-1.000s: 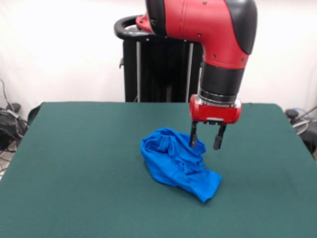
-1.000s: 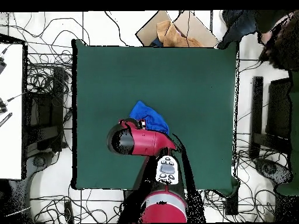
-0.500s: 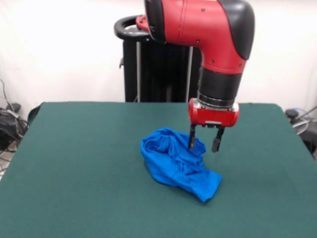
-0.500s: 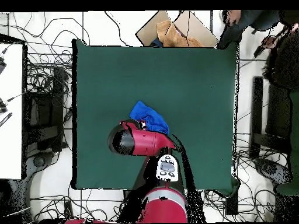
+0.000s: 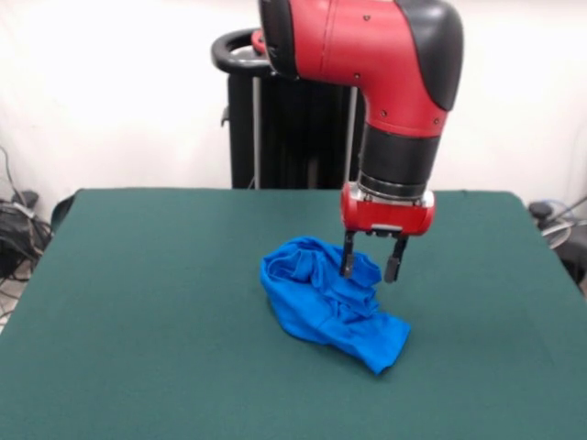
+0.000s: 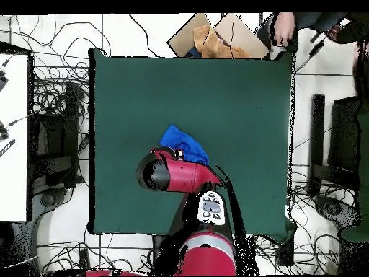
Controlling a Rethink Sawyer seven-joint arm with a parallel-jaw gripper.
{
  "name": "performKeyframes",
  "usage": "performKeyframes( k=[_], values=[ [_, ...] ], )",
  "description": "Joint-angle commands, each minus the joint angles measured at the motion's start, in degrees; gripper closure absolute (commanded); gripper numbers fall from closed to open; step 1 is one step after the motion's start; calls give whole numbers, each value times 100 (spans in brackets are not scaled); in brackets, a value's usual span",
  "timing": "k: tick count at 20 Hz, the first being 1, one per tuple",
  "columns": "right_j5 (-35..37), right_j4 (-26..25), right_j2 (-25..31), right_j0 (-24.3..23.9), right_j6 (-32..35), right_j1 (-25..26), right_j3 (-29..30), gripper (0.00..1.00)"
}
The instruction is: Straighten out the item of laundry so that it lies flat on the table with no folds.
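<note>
Blue T-shirt (image 5: 332,302) lies bunched near mid-table (image 5: 138,302), print hidden in folds. Long axis runs diagonal: nearest corner points front-right, bulk sits back-left of it. Gripper (image 5: 367,267) hangs above the shirt's far right edge, jaws apart, holding nothing, likely lined up to pinch that edge.

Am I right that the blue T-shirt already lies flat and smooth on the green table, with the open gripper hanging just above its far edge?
Not quite: the blue T-shirt is not flat. The front view shows it bunched in a crumpled heap with many folds on the green table. The rest holds: the gripper is open, its fingers apart, hanging at the heap's far edge.
</note>
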Motion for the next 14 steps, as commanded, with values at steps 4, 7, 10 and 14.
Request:
performKeyframes(
  k=[4,7,10,14],
  values=[
    [350,112,-27,128,897,106,-438,0],
    [405,107,-77,156,895,168,-440,0],
    [665,24,-214,243,768,211,-509,0],
    [672,83,-166,206,894,119,-184,0]
  ],
)
